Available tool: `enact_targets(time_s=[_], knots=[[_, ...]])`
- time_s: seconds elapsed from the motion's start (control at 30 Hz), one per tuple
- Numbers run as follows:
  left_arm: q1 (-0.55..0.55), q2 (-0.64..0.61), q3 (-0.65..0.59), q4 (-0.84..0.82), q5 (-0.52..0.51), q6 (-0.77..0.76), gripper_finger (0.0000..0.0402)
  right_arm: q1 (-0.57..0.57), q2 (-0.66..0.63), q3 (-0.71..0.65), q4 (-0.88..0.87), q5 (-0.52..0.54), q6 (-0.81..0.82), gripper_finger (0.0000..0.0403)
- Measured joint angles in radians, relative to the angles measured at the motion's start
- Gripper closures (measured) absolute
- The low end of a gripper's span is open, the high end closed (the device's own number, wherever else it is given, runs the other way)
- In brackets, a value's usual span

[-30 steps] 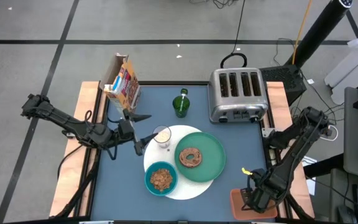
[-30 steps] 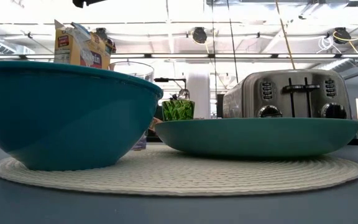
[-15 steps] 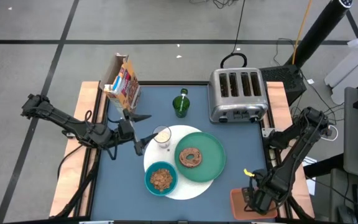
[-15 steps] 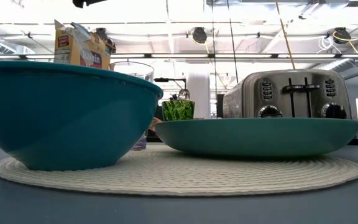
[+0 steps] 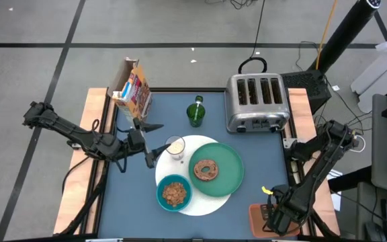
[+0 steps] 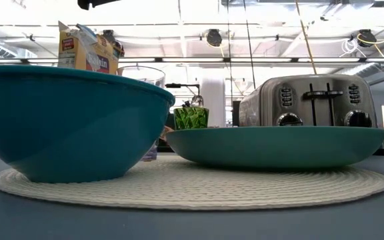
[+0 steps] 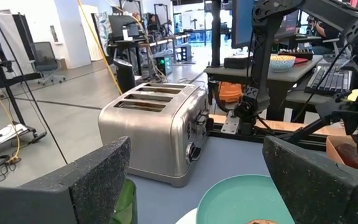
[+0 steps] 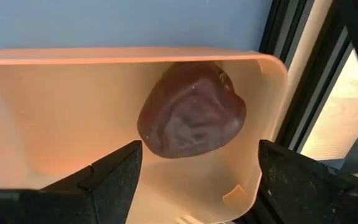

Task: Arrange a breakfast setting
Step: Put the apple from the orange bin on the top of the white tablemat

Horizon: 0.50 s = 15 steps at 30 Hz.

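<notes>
A large white round disc [image 5: 197, 176] lies on the blue table. On it stand a green dinner plate [image 5: 224, 176] holding a brown bagel [image 5: 205, 169], a teal bowl [image 5: 175, 193] of cereal, and a small clear milk glass [image 5: 175, 146]. My left gripper [image 5: 154, 142] is open and empty, just left of the glass. My right gripper [image 5: 272, 216] is open above a salmon tray [image 5: 257, 225] at the near right corner. A dark-red fruit [image 8: 191, 118] lies on the tray's floor near a corner, between and beyond my open fingers. The spoon stands in the green glass.
A steel toaster [image 5: 257, 102] stands at the far right, a green glass [image 5: 195, 112] at the far middle, and an open cereal box [image 5: 131, 89] at the far left. The tray's walls [image 8: 135, 56] surround the fruit. Wooden strips border the table's left and right sides.
My right gripper has come down a little, over the salmon tray. It has stayed open.
</notes>
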Motion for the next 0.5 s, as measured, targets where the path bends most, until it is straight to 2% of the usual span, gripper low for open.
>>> enact_targets(time_s=[0.5], knots=[[0.000, 0.000, 0.000, 0.000, 0.000, 0.000, 0.0030, 0.005, 0.101, 0.000, 0.043, -0.006, -0.001, 0.0090]])
